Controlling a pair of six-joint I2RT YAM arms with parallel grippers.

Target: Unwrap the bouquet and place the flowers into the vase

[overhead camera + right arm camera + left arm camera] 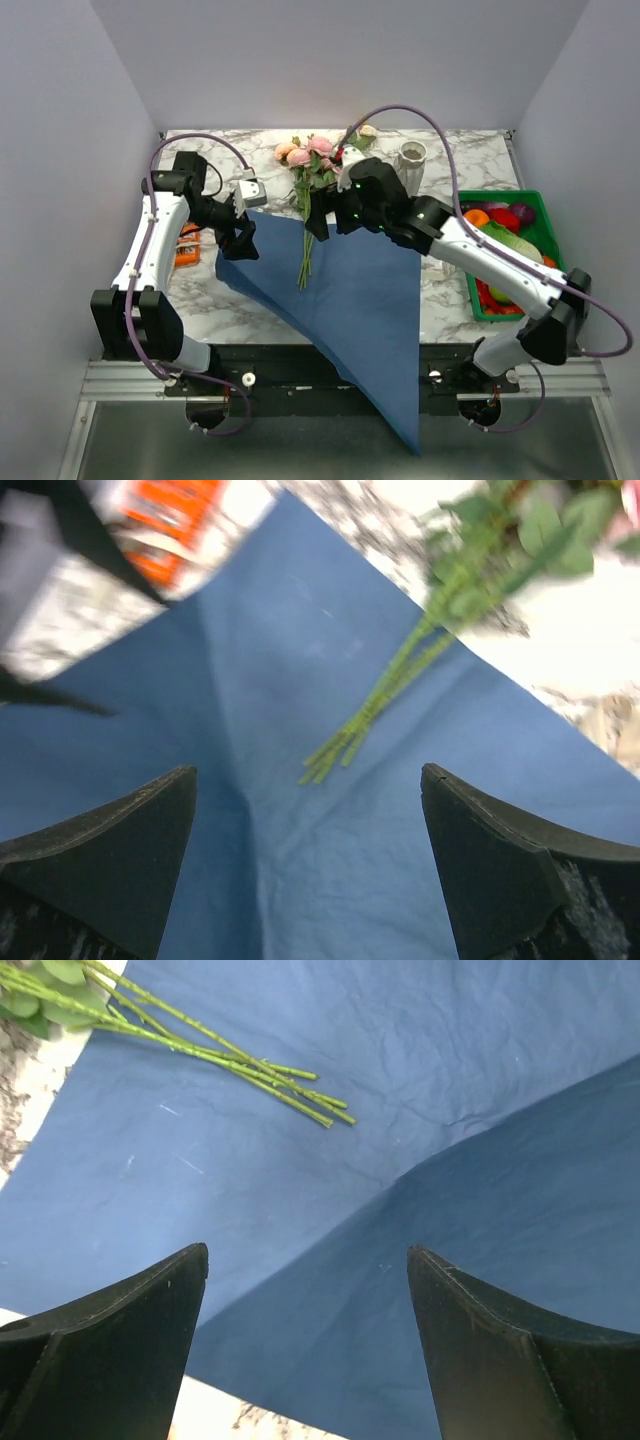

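Unwrapping looks finished, the blue paper (360, 300) still partly folded at its left front side; the flowers (400, 670) lie just ahead of the gaping, empty right hand (308, 780) (the left hand (307, 1255) gapes empty too); next it must pinch them and carry them to the vase (411, 160), beyond it and rightward.

- I see the pink, peach and cream artificial roses (303, 157) lying unwrapped, blooms far, green stems on the paper.
- The blue wrapping paper (340, 300) lies partly folded at its left front side, its near corner overhanging.
- The tall off-white ceramic vase (411, 160) stands upright near the blooms, on their right.
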